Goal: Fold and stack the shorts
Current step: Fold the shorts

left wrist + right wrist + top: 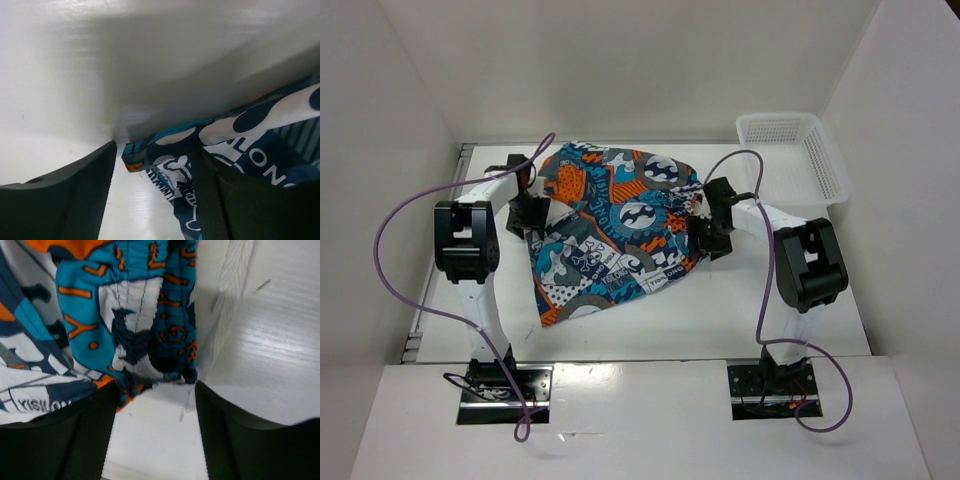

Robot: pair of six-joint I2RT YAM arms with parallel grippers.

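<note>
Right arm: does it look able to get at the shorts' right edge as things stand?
Likely yes. The right hand sits at that edge of the shorts, fingers apart with the cloth between their tips. The white mesh basket stands clear.

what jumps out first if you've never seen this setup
The loudly printed shorts, teal, orange and white, lie rumpled in the middle of the scene. The left tool and right tool sit at opposite edges of the fabric, jaws apart. A white mesh basket stands at the far right corner.
</note>
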